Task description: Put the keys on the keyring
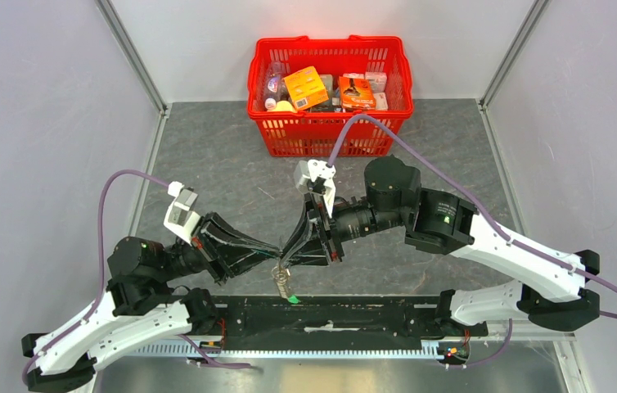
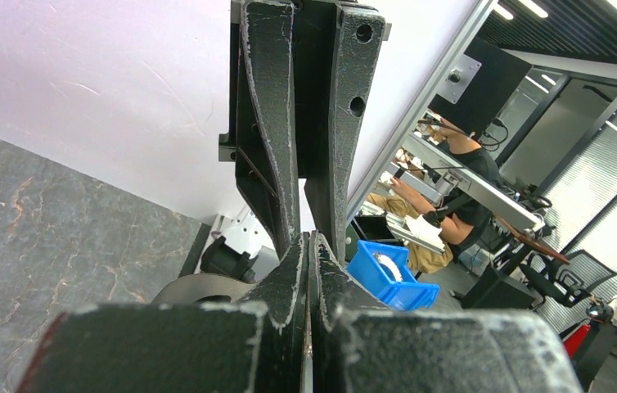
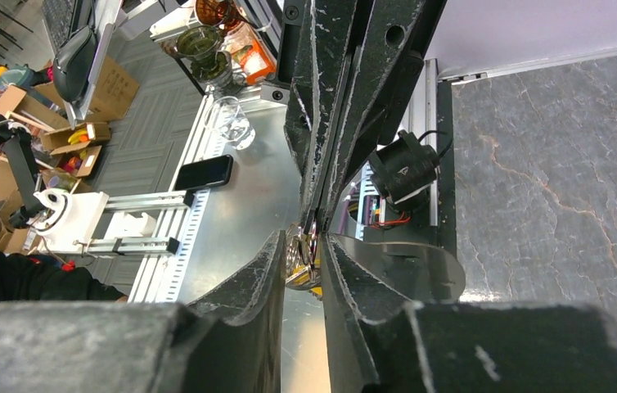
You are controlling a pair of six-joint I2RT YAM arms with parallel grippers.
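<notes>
The left gripper reaches in from the left over the grey marbled table, fingers pointing right and slightly far. Its jaws are pressed flat together. In the right wrist view their tips come down onto the metal of the keyring, so they appear to pinch it.

The small metal keyring with its grey-beige strap hangs in the air at the point where the two grippers meet, near the middle of the table's near side. From above, its long axis runs far to near. The top is at the fingertips and the free end points toward the near edge, over the black rail between the arm bases. The tiny key with the bright green oblong tag is at that near end (ring, chain and strap are too small to separate in this view). The key with the yellow-orange tag shows only in the right wrist view, just under a glint of ring metal.

The right gripper comes in from the right, tip to tip with the left. Its jaws stand a narrow gap apart with the ring metal and the yellow-orange tag between them. Whether its pads press on them cannot be told.

The red plastic basket of packaged goods stands at the far edge, well apart.
</notes>
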